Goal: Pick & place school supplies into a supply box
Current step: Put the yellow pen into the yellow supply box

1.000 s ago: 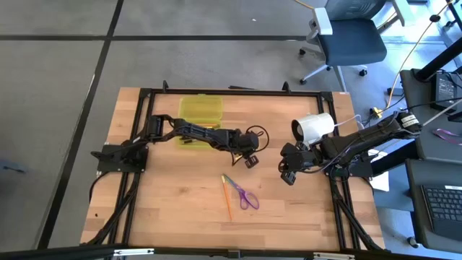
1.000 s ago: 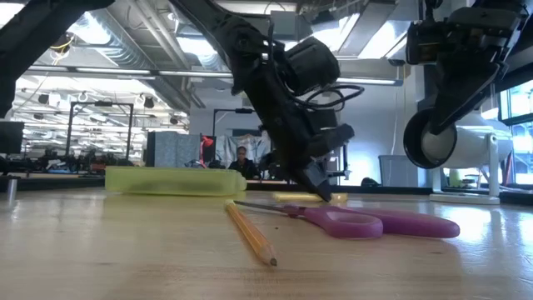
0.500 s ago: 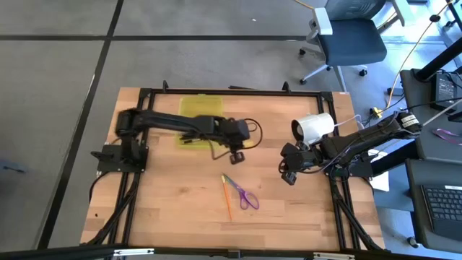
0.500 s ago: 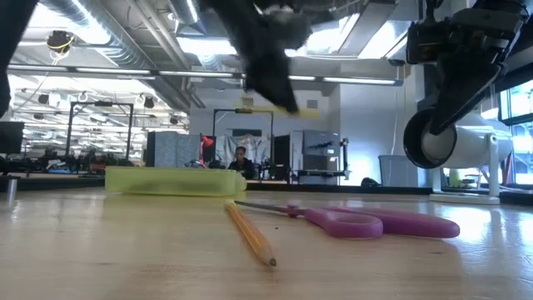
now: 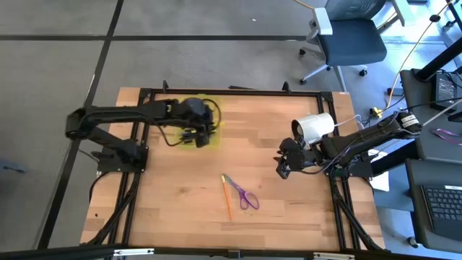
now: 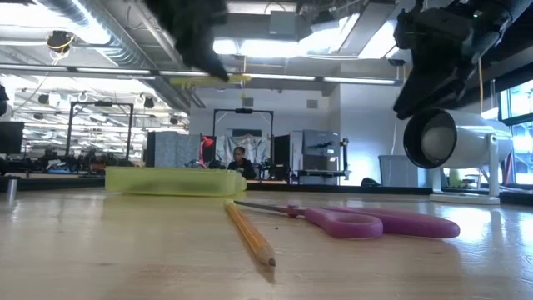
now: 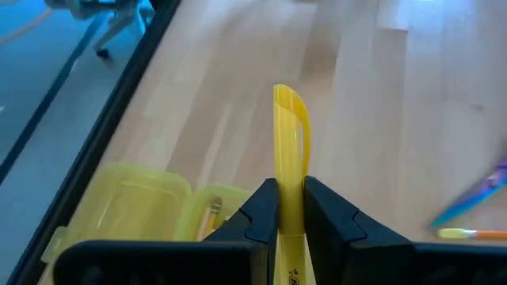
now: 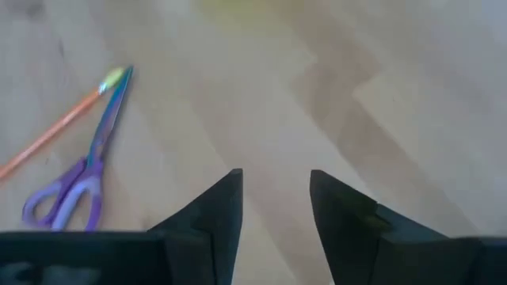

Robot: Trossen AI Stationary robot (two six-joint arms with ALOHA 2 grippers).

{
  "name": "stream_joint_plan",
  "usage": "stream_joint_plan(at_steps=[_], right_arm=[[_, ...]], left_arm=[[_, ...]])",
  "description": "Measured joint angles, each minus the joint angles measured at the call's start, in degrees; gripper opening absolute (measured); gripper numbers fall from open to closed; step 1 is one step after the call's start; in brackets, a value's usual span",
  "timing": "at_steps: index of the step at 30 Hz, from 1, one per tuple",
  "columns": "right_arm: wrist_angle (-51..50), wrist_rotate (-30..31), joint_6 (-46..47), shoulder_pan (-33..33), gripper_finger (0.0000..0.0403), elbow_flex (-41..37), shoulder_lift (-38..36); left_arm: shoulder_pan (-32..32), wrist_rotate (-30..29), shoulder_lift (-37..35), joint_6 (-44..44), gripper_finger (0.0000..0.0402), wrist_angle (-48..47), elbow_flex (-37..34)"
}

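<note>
Left gripper [image 7: 290,218] was clamped on a yellow pen [image 7: 291,158], fingers tight on both sides of it, pen sticking out past the tips. It hung right over the box [image 5: 199,119] at the table's [image 5: 180,202] back left; from the wrist the open box [image 7: 135,206] sat just under it with a pencil [image 7: 211,220] already inside.

Right gripper [image 5: 283,165] waited, fingers apart, nothing held, raised beside the white cylinder [image 5: 315,127] on the right side.

Looked like the carry-and-drop step. Next move would need the pen lined up along the box's length, lowered, then released.

Scissors [image 5: 245,193] and an orange pencil [image 5: 227,200] lay touching mid-table, not yet picked.

From above the arm covered most of the box, so I couldn't count its contents. Level with the table, both grippers and most of the pen showed overhead.
</note>
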Motion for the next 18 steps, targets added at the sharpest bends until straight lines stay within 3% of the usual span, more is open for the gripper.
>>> stream_joint_plan(at_steps=[5,8,12,18], right_arm=[[3.77,4.24,-0.02,0.0,0.0152,0.0,0.0],[5.76,4.82,-0.01,0.0,0.0152,0.0,0.0],[7.37,4.94,0.24,0.0,0.0152,0.0,0.0],[8.31,5.12,2.41,0.0,0.0152,-0.02,0.0]], left_arm=[[6.71,7.82,-3.63,5.28,0.0035,9.86,-12.72],[10.88,9.47,-3.76,9.21,0.0036,12.82,-17.64],[16.42,12.76,-2.27,14.25,0.0039,18.2,-21.86],[22.5,22.45,2.0,18.28,0.0035,23.84,-25.04]])
